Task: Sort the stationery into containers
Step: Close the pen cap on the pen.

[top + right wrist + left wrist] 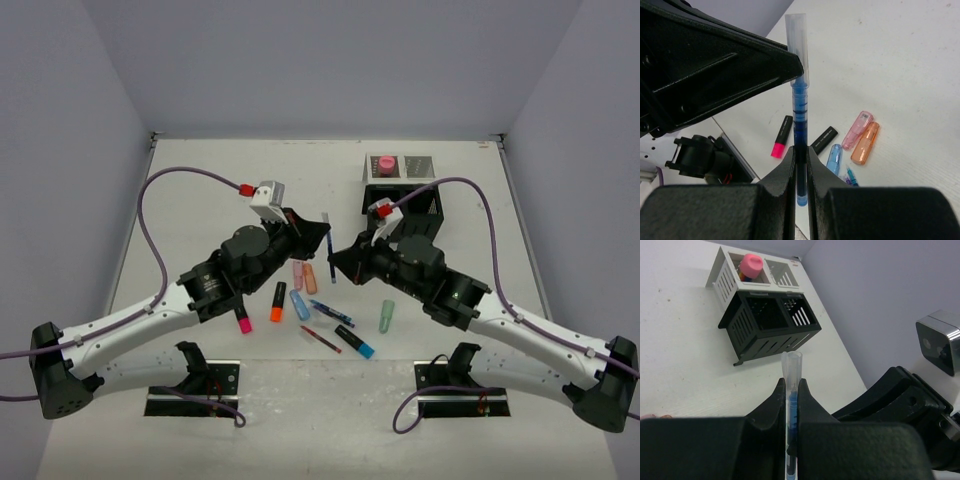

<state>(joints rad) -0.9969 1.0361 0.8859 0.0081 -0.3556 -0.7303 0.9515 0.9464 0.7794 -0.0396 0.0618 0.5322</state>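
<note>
Left arm reaches in from the near-left corner. Left gripper (791, 387) is pinched shut on the blue pen (799, 107) just under its clear cap. The pen is held off the counter (200, 200), about mid-counter.

Right gripper (800, 160) is also clamped on the pen, lower on the barrel, with its arm coming from the near-right corner.

There is open room along the left edge. Loose highlighters (305, 278) lie beneath, toward the near edge. The mesh organizer (400, 200) sits by the far edge, right of centre, with a pink glue stick (383, 163) in its far-left compartment.
</note>
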